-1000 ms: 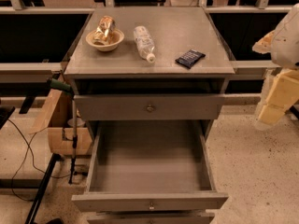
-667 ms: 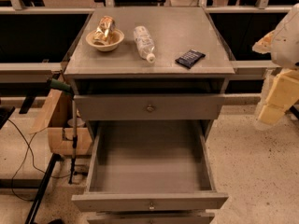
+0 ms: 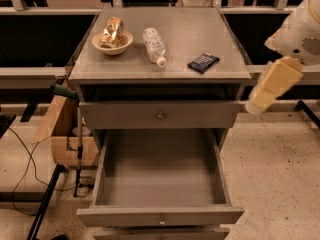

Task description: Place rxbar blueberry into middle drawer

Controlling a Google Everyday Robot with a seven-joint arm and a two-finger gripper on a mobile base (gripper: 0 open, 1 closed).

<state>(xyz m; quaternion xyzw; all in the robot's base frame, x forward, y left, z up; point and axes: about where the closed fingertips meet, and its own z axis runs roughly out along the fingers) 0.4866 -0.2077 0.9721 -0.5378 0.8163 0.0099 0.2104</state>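
The end effector (image 3: 260,96) hangs at the right of the view, just off the front right corner of the bench (image 3: 195,26) and higher than the bench top. It is a cream-coloured piece sloping down and to the left from the white arm (image 3: 300,31). Whether it is open or closed I cannot tell. It holds nothing and is well apart from the bar.

The bar (image 3: 203,62) lies flat on the bench top, towards the front right, turned at a slant to the edge. It is dark, with faint pale print. To its left a clear bottle (image 3: 154,45) lies on its side, white cap pointing to the front. Further left a pale bowl (image 3: 125,42) stands near the back left corner, with a shiny gold packet (image 3: 111,31) sticking up out of it.

Below the top drawer the drawer (image 3: 120,217) is pulled out towards the camera, its grey tray bare and its front panel at the bottom of the view with a small knob (image 3: 161,219) at the centre.

On the floor to the left of the bench stands a cardboard box (image 3: 60,129), and a dark cable (image 3: 19,156) runs across the speckled floor.
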